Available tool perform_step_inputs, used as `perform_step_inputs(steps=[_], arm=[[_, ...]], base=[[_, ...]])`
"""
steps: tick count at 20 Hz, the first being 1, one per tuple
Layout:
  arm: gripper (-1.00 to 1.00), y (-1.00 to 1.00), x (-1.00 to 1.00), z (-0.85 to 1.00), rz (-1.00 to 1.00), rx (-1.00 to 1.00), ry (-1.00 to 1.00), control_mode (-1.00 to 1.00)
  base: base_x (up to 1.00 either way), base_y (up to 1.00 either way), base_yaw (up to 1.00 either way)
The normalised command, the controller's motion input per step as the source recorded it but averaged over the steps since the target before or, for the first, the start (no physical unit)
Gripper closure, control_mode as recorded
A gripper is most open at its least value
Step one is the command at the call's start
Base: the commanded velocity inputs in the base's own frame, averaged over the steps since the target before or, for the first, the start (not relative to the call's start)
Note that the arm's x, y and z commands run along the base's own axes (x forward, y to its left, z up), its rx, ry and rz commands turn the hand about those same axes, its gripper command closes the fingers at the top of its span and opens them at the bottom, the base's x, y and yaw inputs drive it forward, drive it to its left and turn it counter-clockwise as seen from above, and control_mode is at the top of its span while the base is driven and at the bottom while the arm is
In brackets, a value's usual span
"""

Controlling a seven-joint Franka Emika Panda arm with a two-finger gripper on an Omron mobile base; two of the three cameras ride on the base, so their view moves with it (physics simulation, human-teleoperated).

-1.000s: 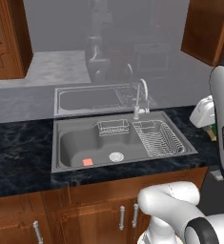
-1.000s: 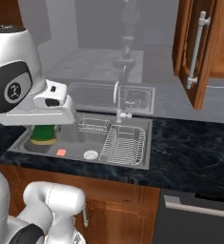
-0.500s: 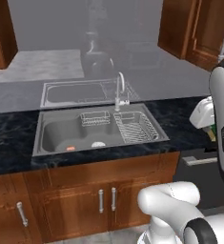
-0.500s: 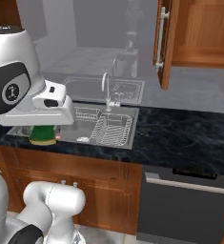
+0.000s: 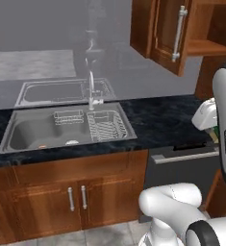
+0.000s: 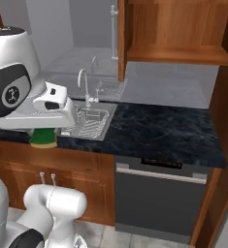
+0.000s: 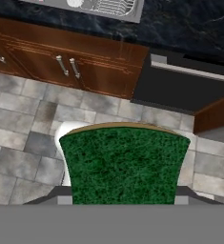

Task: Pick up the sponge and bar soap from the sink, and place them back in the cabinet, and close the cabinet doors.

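Our gripper (image 7: pixel 123 202) is clamped on the sponge (image 7: pixel 123 163); in the hand view the green block sits between the fingers, over the tiled floor (image 7: pixel 27 124) and the lower fronts. In the right base view we see the sponge (image 6: pixel 43 137) hanging under the hand, at the near edge of the table (image 6: pixel 154 131), to the left of the dishwasher (image 6: pixel 159 198).

Outward from there, the sink (image 5: pixel 28 137) lies to the left in the left base view. A small pink spot on the basin floor looks like the bar soap (image 5: pixel 42 146), though it is too small for us to be sure. The wire rack (image 5: pixel 107 126) fills the right half of the sink, with the faucet (image 5: pixel 91 91) behind it.

The cabinet (image 6: pixel 176 53) hangs above the table on the right, its shelf bare. One door (image 5: pixel 168 33) stands swung open; we cannot make out the second.

We judge the task roughly a quarter done: the sponge is lifted and not yet shelved. Left are shelving it, fetching and shelving the soap, and shutting the doors.

Count: one sponge, one soap, one sink, one cabinet, one door plainly seen.
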Motion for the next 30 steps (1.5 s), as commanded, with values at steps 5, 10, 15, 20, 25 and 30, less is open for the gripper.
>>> perform_step_inputs(steps=[5,10,15,20,25,30], arm=[[1.00,0.00,0.00,0.00,0.00,0.00,0.00,1.00],[1.00,0.00,0.00,0.00,0.00,0.00,0.00,1.00],[1.00,0.00,0.00,0.00,0.00,0.00,0.00,1.00],[1.00,0.00,0.00,0.00,0.00,0.00,0.00,1.00],[1.00,0.00,0.00,0.00,0.00,0.00,0.00,1.00],[1.00,0.00,0.00,0.00,0.00,0.00,0.00,1.00]], base=[[-0.23,-0.79,0.00],[-0.18,-0.80,0.00],[-0.09,-0.72,0.00],[0.00,-0.30,0.00],[0.11,0.00,0.00],[0.21,0.05,0.00]])
